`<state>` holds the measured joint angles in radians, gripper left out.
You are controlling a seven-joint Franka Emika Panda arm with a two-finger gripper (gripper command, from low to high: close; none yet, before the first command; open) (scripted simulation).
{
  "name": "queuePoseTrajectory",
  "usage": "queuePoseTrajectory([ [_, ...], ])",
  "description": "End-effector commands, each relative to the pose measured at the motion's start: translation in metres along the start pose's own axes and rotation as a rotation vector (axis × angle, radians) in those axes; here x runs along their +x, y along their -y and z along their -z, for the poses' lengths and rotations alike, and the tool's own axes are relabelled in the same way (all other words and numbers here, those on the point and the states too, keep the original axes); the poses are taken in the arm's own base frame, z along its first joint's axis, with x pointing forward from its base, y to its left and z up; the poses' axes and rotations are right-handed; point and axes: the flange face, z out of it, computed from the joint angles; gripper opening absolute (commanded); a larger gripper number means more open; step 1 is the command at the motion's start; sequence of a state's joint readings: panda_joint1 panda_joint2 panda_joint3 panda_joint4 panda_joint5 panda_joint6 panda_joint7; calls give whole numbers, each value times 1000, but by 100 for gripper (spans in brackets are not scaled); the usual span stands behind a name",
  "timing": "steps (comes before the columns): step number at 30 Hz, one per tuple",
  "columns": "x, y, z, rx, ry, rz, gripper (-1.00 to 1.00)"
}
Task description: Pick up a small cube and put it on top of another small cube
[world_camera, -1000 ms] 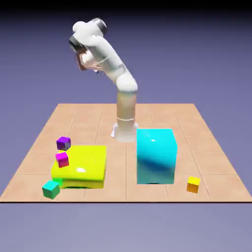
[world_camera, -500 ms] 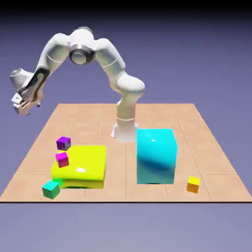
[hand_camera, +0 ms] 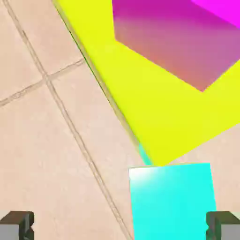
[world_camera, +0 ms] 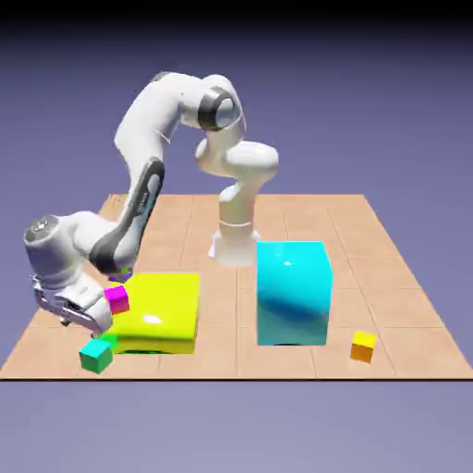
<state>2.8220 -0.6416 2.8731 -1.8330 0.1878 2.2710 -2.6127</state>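
Gripper (world_camera: 88,321) now low over tiled table (world_camera: 388,268).

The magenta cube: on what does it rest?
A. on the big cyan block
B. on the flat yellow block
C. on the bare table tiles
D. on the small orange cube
B: the magenta cube sits on the corner of the flat yellow block, as the hand view also shows it with yellow around its base.

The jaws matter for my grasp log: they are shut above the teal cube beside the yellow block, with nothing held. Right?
Not quite: the hand view shows the gripper with its jaws open, one finger tip at each bottom corner. The teal cube lies between them beside the yellow block, unheld.
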Motion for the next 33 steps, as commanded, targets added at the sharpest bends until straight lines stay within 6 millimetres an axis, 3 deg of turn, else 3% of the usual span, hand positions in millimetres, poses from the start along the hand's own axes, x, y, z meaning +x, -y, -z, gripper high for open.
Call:
queuePoseTrajectory([
  [1, -1, -1, -18, -1, -1, 0, 0],
  [3, -2, -1, -51, 2, 4, -1, 0],
  [4, -2, -1, -51, 2, 4, -1, -100],
  [5, -2, -1, -51, 2, 4, -1, -100],
  [9, 0, 3, 19, 2, 5, -5, -100],
  [12, -63, 111, 41, -8, 46, -271, -100],
  [15, -103, 230, 62, -17, 84, -539, -100],
  [18, -119, 355, 80, -26, 117, -809, -100],
  [21, -109, 481, 95, -33, 148, -1080, -100],
  [24, -74, 602, 106, -39, 177, -1352, -100],
  [27, -15, 715, 115, -44, 204, -1625, -100],
  [30, 65, 813, 121, -47, 230, -1900, -100],
  [33, 163, 893, 123, -48, 256, -2175, -100],
])
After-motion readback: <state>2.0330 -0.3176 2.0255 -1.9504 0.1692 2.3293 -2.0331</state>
